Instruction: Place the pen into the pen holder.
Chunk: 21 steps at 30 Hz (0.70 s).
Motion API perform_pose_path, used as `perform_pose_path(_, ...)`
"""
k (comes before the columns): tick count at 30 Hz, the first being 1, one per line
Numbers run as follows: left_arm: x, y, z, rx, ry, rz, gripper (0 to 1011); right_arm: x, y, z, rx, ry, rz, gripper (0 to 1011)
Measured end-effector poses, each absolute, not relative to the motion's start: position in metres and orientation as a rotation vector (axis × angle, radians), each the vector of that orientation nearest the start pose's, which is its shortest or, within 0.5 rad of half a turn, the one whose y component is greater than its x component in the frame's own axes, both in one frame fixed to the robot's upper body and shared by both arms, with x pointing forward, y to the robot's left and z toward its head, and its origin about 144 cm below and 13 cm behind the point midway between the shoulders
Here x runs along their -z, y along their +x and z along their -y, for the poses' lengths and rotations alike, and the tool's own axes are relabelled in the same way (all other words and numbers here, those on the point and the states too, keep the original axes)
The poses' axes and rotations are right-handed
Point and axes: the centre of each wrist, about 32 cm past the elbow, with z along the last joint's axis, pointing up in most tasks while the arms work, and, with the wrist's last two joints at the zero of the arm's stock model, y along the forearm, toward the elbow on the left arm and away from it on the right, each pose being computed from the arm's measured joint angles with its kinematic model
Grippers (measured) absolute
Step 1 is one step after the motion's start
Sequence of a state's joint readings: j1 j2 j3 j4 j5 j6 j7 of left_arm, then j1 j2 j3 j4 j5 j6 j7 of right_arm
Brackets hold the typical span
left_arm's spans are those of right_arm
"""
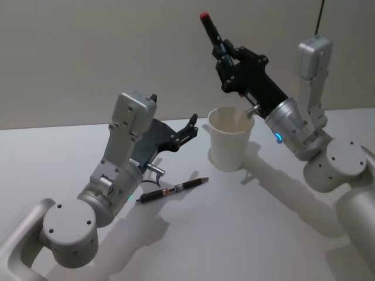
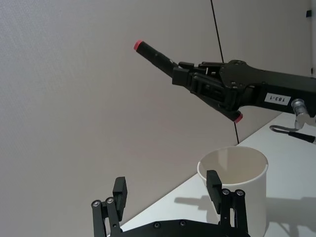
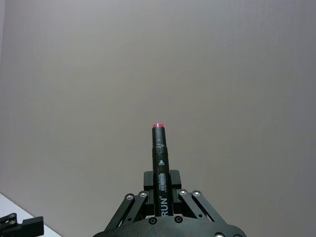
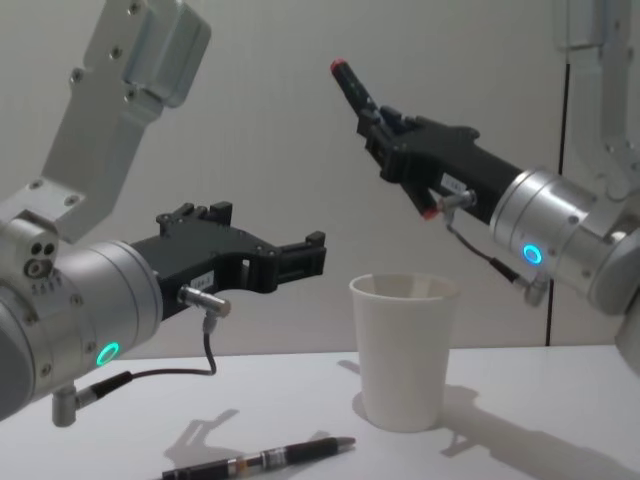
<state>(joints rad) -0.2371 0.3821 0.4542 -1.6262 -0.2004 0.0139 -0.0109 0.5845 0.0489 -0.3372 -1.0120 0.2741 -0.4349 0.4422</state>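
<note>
- Since the bench (image 1: 234, 234) is broad and mostly bare, we have room to work. The pen holder (image 1: 230, 146) stands upright on it, toward our right side.
- Our right claw (image 1: 224, 51) hangs above the holder's far rim, pinching the pen (image 1: 210, 28) around its middle. We judge it should swing the pen nearer to upright, bring the lower red end over the mouth, sink it inside, and only then let go.
- Our left claw (image 2: 167, 181) hovers low beside the holder, spread wide and carrying nothing. It is near enough that the right arm's descent should be kept clear of it.
- The pen holder is a light paper cup, so we expect that a knock on the rim could tip it.
- The pen is tilted, its upper red end leaning toward our left.
- A second pen (image 1: 173, 190) lies flat on the bench in front of the holder, apart from it and out of the way.
</note>
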Motion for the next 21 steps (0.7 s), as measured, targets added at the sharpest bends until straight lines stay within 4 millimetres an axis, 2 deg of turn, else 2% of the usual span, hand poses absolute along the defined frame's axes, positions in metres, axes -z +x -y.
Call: perform_pose_path(21,-1.204,0.492,-0.198,-1.124,0.061,0.268,1001,-1.175,0.602,0.157,0.864,0.267,0.279,178)
